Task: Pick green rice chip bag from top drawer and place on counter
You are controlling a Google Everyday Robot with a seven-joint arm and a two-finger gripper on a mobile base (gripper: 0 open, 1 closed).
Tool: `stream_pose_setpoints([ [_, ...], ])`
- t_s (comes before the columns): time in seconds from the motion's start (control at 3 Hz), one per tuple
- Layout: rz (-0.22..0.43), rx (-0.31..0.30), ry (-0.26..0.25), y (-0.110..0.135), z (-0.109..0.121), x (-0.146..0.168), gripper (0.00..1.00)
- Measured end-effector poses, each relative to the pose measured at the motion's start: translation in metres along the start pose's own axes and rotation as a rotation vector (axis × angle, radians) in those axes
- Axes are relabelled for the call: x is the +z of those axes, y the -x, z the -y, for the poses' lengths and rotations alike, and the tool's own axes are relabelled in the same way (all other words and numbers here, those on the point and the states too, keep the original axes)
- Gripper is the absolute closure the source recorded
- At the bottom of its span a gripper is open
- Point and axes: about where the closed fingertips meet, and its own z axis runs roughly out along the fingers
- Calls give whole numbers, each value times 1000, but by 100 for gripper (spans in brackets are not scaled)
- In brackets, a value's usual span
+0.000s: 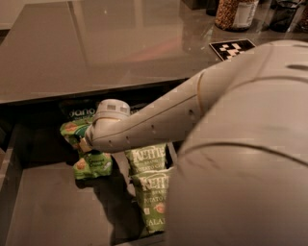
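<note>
SNACK KITCHEN: A wide, glossy grey-brown counter fills the upper scene. A jar of brownish, grainy food and a dark container stand along the counter's far edge. Below the counter's front edge a deep, dark drawer stands open. It is stocked with packaged snacks: olive "Kettle" chip bags, a light green chip bag and a darker "dang" bag tucked under the counter's lip. A black-and-white patterned tag on the counter points to a robot test site. So does the robot's gripper, down in the drawer just below the counter's front edge, beside the light green chip bag.
</note>
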Motion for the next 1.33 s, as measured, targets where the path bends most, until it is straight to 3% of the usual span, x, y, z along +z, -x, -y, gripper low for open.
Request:
stream_pose_setpoints([
  [0.67, 208, -11, 120, 20, 3, -68, 100],
  [1.33, 351, -58, 217, 26, -27, -122, 100],
])
